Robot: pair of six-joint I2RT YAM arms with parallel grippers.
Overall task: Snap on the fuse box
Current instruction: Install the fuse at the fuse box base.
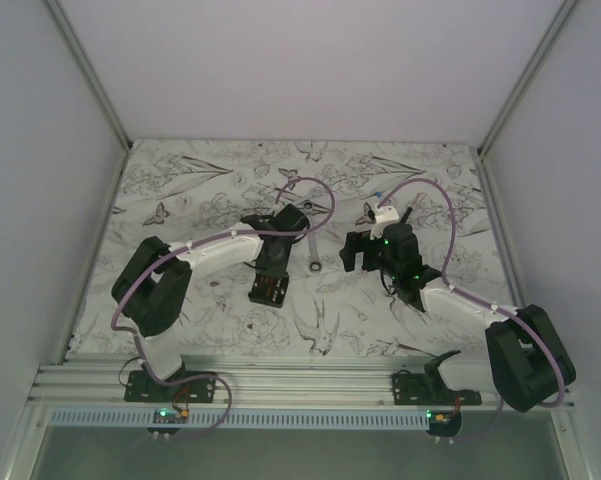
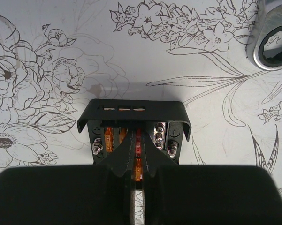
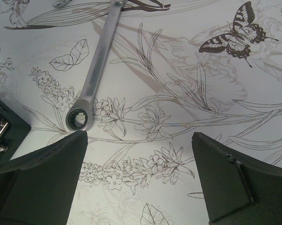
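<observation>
Two end effectors differ. The left end effector (image 2: 137, 161) is narrowed almost to a slit, its tips low over the fuse rows of the fuse box (image 2: 131, 117). The box lies on the counter (image 2: 47, 56) near the silver ring wrench (image 3: 96, 70). The right end effector (image 3: 141, 178) hangs spread wide, holding nothing. The box looks like light, stiff moulded plastic, likely to skid on the smooth printed sheet. Its fuses and screw terminals seem delicate, so pressing on the black rim or slotted cover seems wiser.
</observation>
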